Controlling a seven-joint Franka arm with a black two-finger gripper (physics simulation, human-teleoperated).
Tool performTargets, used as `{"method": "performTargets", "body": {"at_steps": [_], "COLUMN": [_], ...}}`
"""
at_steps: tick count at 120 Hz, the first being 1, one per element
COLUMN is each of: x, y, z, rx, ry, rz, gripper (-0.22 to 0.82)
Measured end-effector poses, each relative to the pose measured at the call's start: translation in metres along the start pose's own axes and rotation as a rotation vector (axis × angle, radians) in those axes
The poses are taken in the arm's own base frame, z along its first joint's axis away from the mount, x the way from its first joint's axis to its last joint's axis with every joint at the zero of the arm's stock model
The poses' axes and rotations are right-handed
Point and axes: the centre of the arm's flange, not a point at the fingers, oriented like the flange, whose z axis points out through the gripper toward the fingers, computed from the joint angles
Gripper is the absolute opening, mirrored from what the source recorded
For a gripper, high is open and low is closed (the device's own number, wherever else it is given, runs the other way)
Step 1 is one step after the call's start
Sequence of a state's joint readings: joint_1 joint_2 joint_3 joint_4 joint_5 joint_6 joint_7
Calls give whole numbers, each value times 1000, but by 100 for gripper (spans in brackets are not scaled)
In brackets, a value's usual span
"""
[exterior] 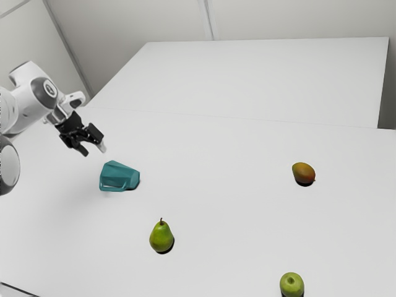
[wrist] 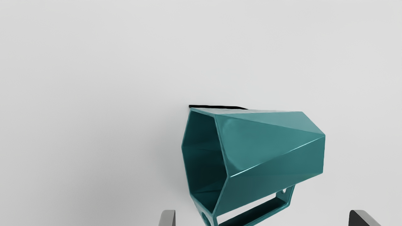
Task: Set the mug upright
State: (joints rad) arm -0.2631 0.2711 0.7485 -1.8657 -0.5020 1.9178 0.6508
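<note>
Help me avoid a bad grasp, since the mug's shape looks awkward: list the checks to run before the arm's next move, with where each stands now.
1. Gripper open and holding nothing: ok.
2. Mug in the wrist camera's sight: ok, side and open mouth both visible.
3. Mug upright: not ok, it lies on its side.
4. Handle out of the fingers' way on descent: cannot tell, it extends from the mug's side and the approach path isn't shown.
5. Pear, mango and green apple apart from the mug: ok.
</note>
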Motion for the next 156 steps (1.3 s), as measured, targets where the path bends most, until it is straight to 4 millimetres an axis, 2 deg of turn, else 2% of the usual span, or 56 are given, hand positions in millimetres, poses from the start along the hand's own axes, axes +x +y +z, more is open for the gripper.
{"method": "performTargets", "body": {"at_steps": [44,74,99,118,156], "x": [-9,-27,-41,-49,-52], "y": [-24,-37,-40,-46,-40], "z": [34,51,66,69,78], "rx": [-127,-235,-335,-404,-502], "ry": [78,126,135,153,163], "rz": [36,28,21,12,26], "gripper": [60,60,60,60,61]}}
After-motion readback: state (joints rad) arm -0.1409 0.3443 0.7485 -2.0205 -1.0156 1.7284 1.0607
